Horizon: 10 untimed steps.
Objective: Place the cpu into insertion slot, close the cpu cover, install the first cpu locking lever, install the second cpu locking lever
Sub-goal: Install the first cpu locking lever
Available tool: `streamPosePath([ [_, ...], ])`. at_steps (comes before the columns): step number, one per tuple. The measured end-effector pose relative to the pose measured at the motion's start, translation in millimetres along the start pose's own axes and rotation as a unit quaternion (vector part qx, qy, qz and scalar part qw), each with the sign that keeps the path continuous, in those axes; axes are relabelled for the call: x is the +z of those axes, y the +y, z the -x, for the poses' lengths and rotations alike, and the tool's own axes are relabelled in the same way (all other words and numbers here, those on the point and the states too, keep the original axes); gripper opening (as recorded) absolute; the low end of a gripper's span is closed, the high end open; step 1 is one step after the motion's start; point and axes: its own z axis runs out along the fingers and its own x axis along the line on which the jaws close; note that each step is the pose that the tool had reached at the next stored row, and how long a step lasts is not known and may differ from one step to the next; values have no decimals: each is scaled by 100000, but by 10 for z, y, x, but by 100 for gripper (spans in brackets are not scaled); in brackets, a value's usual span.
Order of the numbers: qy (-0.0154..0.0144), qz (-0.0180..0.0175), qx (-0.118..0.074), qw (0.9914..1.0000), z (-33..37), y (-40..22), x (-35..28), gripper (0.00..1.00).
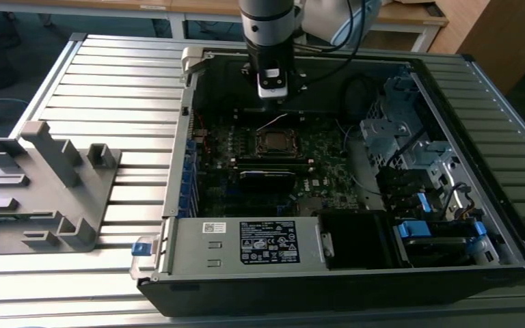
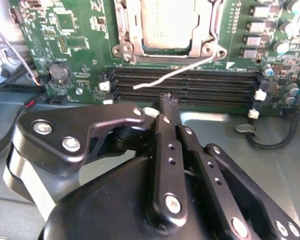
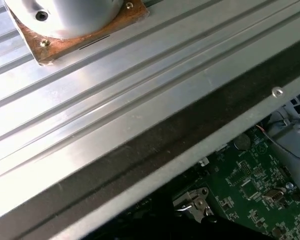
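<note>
The cpu lies flat in the insertion slot on the green motherboard. The silver cpu cover is down over it, framing its metal top. One thin locking lever stands loose, slanting from the socket's corner across the long black memory slots. My gripper hovers just short of that lever's free end, with its black fingers shut together on nothing. In the exterior view the gripper hangs inside the open case, behind the socket and above the lever.
The case walls enclose the board. A labelled power supply and drive cages stand around the socket. A grey plastic fixture sits on the slatted table at the exterior view's left. A black cable lies beside the memory slots.
</note>
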Motion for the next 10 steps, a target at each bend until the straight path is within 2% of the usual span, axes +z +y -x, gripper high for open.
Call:
streamPosePath([
  [4, -2, 7, 7, 100000, 50, -47, -5, 10],
  [10, -89, 60, -7, 100000, 56, -68, 27, 10],
])
